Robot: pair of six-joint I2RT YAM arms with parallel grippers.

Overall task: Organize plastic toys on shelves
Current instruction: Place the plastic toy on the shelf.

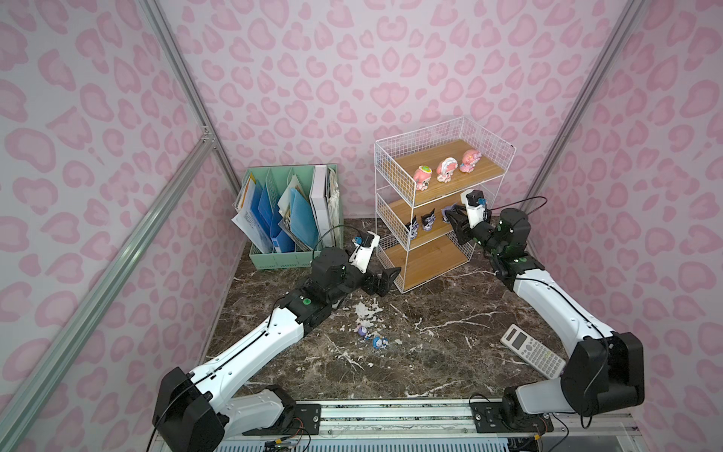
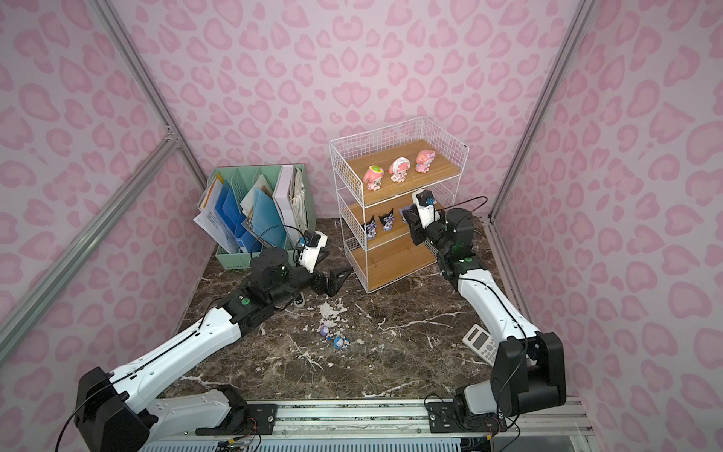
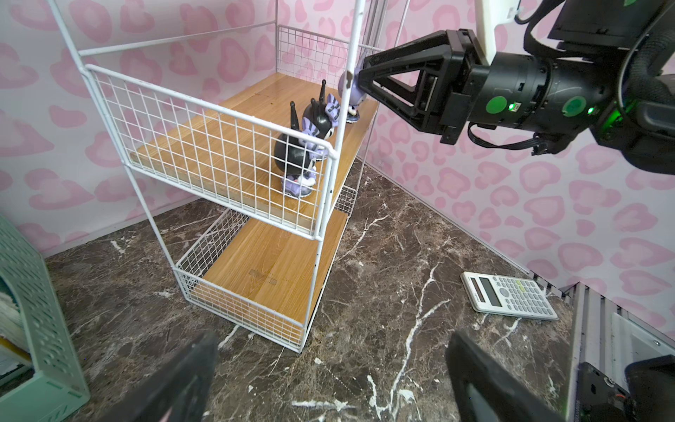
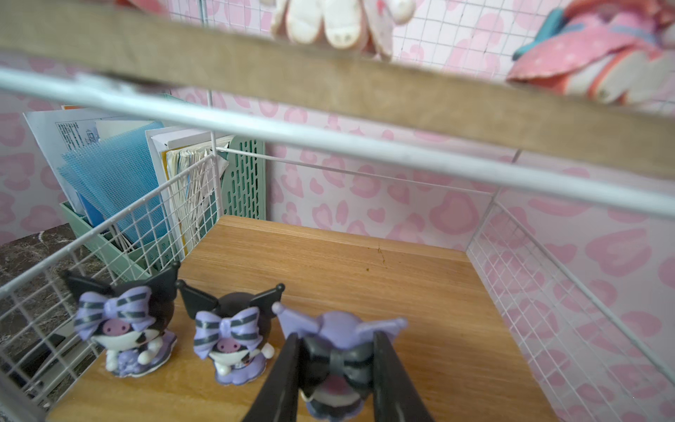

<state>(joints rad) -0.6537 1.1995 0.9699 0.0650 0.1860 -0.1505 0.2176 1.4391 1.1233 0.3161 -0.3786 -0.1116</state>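
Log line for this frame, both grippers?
right gripper: shut on purple pointed-ear figurine at middle wooden board of white wire rack | left gripper: open, empty | three pink figurines: top board | tiny figurines: on marble tabletop

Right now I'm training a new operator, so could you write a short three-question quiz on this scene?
1. True or false: the left gripper holds a toy.
2. Which board of the rack bears the three pink figurines? A top, B middle, C bottom.
3. Fill in: the right gripper is shut on a purple figurine at the ___ board.
Key: 1 false; 2 A; 3 middle.
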